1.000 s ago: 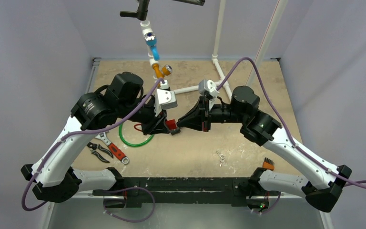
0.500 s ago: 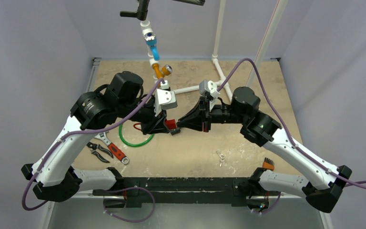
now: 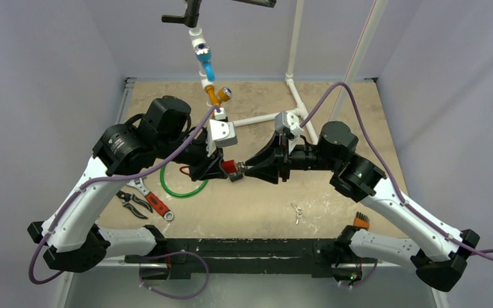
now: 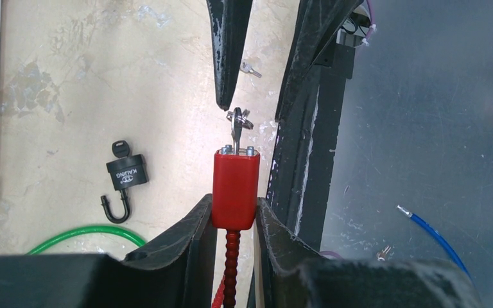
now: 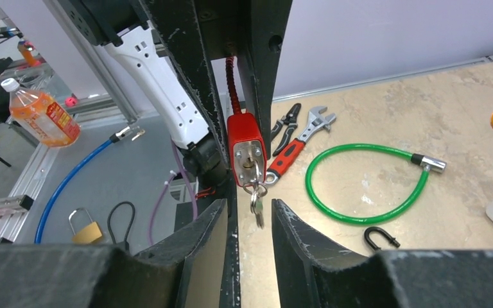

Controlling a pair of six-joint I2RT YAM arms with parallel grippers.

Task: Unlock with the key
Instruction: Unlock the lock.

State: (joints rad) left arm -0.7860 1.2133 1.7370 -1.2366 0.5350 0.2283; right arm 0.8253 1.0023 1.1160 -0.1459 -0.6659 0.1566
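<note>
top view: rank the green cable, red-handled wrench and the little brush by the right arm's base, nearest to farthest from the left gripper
1. green cable: on the table just left of the left gripper.
2. red-handled wrench: farther left, toward the near edge.
3. brush: far right, beside the right arm's base.

Robot lab cell: grey partition walls (image 3: 38,96), aluminium framing (image 5: 93,67), PVC pipe rig (image 3: 294,38).
</note>
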